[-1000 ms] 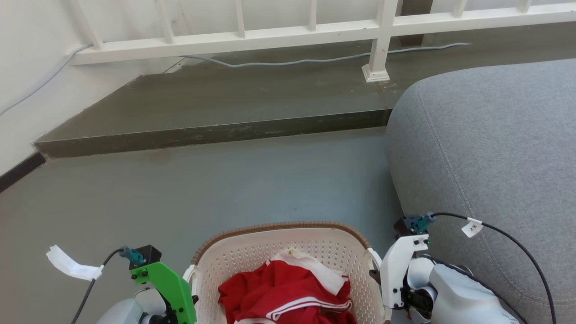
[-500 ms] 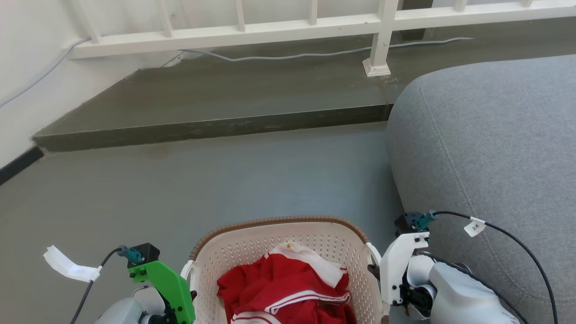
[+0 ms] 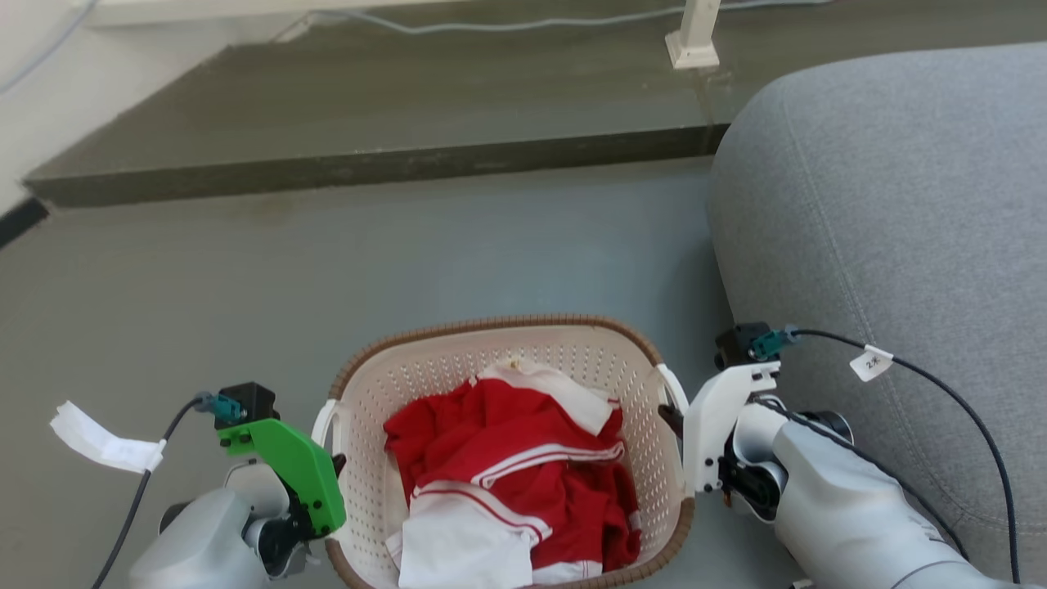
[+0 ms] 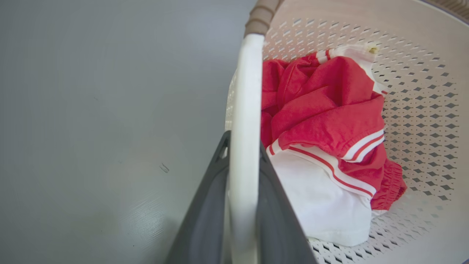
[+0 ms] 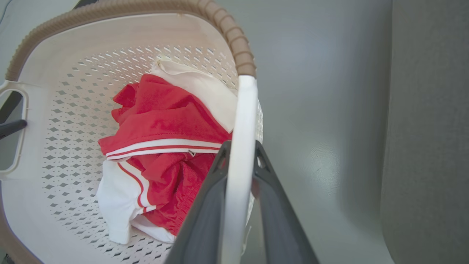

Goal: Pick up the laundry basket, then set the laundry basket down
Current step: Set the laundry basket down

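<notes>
Cream perforated plastic, brown-rimmed laundry basket (image 3: 572, 364), red-white clothes (image 3: 507, 458) inside.

The left gripper (image 4: 243, 145) is clamped on one white handle of the laundry basket (image 3: 491, 321), a dark finger pressed to each side. The right gripper (image 5: 240, 146) is clamped likewise on the opposite handle. The left forearm (image 3: 196, 540) and the right forearm (image 3: 851, 515) are angled inward.

The laundry basket (image 3: 393, 384) is smooth, perforated plastic.
</notes>
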You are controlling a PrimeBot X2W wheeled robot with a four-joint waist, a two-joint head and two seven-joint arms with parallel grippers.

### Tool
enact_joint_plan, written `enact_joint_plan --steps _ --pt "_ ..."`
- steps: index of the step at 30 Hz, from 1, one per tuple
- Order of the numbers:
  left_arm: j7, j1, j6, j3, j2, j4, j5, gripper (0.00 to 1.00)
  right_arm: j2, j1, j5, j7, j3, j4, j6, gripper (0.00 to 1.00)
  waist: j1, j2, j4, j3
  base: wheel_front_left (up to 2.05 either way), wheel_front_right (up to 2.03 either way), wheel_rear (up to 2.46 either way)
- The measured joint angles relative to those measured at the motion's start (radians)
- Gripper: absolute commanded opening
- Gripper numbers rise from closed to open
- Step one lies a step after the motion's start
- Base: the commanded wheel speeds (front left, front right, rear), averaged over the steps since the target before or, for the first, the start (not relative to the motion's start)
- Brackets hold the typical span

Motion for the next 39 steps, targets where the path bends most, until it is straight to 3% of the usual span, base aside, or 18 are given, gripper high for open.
enact_joint_plan --steps 39 --pt "-0.276 -0.330 -0.001 -0.018 -0.012 -0.023 0.127 0.00 -0.066 -0.281 -0.070 -0.247 -0.002 -0.033 -0.053 0.00 0.0002 0.0000 0.050 0.539 0.00 0.00 0.00"
